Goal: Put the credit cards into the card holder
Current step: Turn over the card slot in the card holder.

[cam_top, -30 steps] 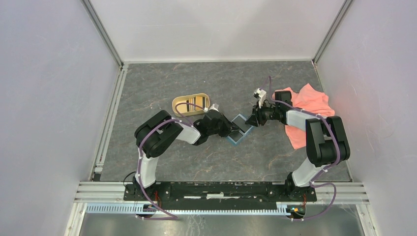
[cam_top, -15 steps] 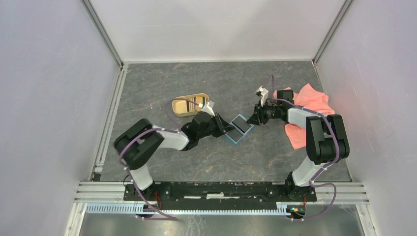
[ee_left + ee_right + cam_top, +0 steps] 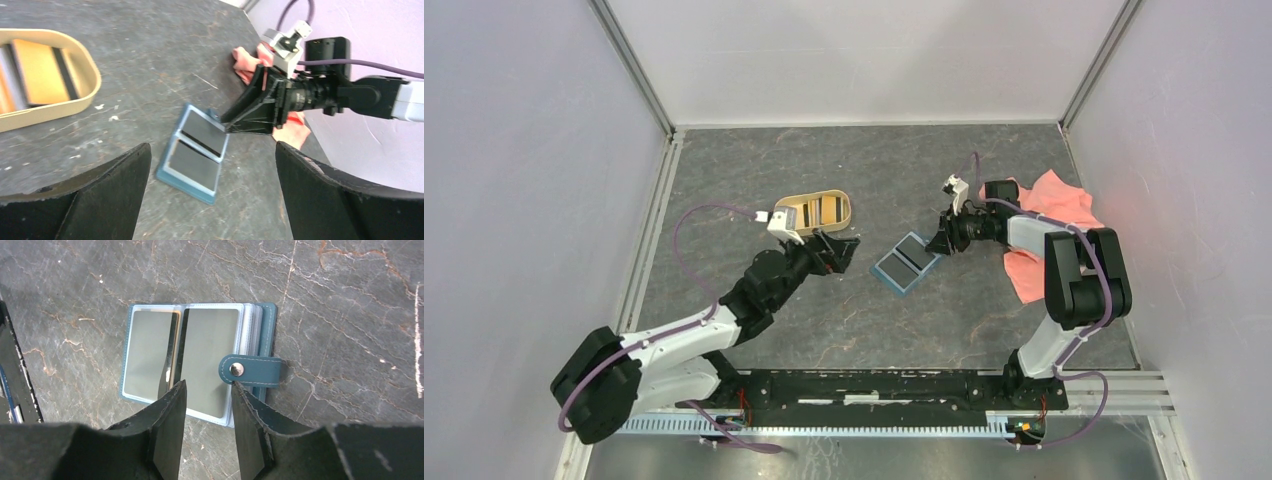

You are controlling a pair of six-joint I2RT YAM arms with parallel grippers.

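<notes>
The teal card holder (image 3: 906, 262) lies open and flat on the table, with a dark card (image 3: 150, 352) in each of its two showing pockets. Its snap strap (image 3: 252, 371) is folded over the right page. My right gripper (image 3: 206, 390) hovers at the holder's near edge, jaws partly open and nothing between them. My left gripper (image 3: 834, 250) is wide open and empty, a short way left of the card holder (image 3: 195, 150). More credit cards (image 3: 819, 210), yellow-gold with black stripes, lie in the tan tray (image 3: 786, 212) behind the left gripper.
A pink cloth (image 3: 1054, 215) lies crumpled at the right, under the right arm. The tan tray's rim (image 3: 75, 107) is close to the left gripper's left finger. White walls with metal rails enclose the grey stone-patterned table.
My left arm has drawn back to the left, off the card holder, and its jaws have opened wide. The right gripper has opened a little and stays at the holder's edge.
</notes>
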